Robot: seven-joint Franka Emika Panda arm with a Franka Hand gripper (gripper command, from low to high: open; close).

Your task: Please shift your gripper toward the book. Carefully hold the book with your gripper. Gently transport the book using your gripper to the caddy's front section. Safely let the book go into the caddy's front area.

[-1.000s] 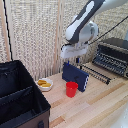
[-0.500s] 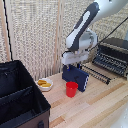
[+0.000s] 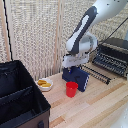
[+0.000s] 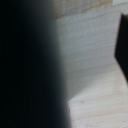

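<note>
Since last frame we see the gripper [image 3: 75, 66] drop onto the book [image 3: 76, 77] standing near the table's back edge, directly beneath; finger state indeterminable.

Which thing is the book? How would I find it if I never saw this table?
Find the big white robot arm in the middle of the wooden table. Right under its gripper sits the book, just behind the red cup. It is the only dark blue, blocky thing there.
</note>
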